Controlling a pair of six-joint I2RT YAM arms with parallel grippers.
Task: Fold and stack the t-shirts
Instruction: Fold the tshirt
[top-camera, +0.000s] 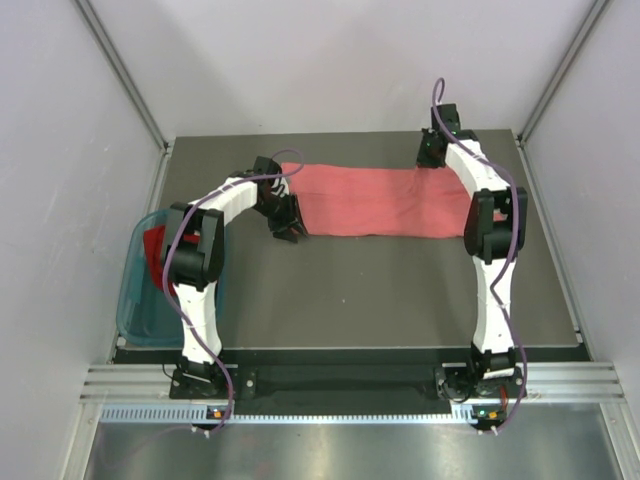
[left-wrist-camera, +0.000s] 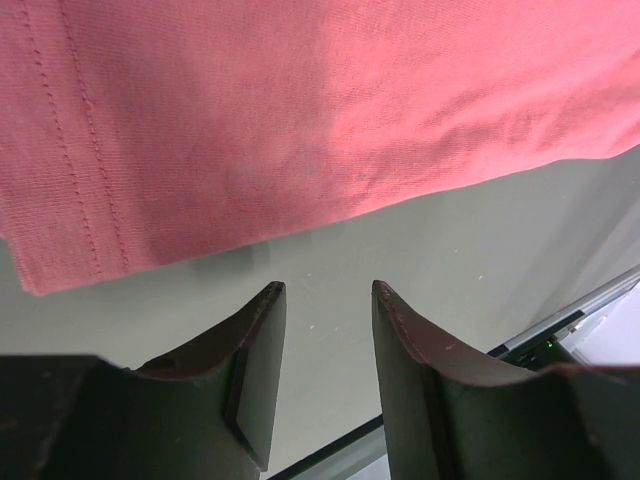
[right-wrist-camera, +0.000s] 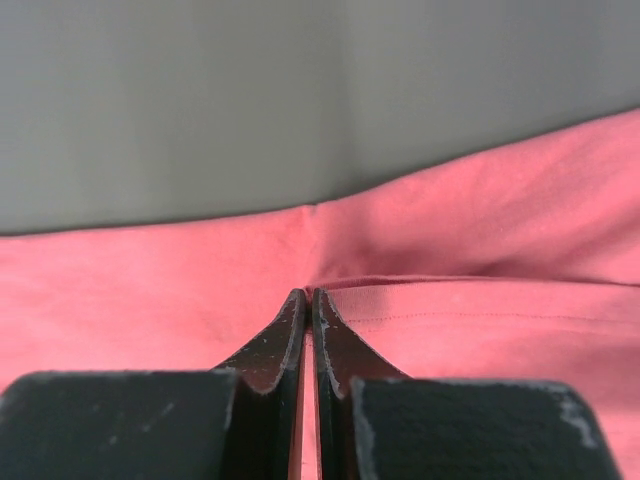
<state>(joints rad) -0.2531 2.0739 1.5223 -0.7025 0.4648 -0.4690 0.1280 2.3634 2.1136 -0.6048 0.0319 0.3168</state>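
The dark grey table (top-camera: 370, 290) carries a salmon-pink t-shirt (top-camera: 380, 200), laid out as a long flat band. Its stitched end lies just ahead of the left gripper's (left-wrist-camera: 325, 292) parted jaws, with bare tabletop beneath them. Its far long edge puckers at the tips of the right gripper's (right-wrist-camera: 308, 296) closed jaws.

Salmon-pink t-shirt (top-camera: 385, 200): plain, 2 stitch rows at the hem just ahead of left gripper (left-wrist-camera: 325, 292), black fingers (left-wrist-camera: 255, 370). Deep red t-shirt (top-camera: 152, 247) in teal basket (top-camera: 132, 300). Table (top-camera: 380, 290) dark grey. Arms (top-camera: 490, 300) white, black joints, purple cables (top-camera: 225, 385).
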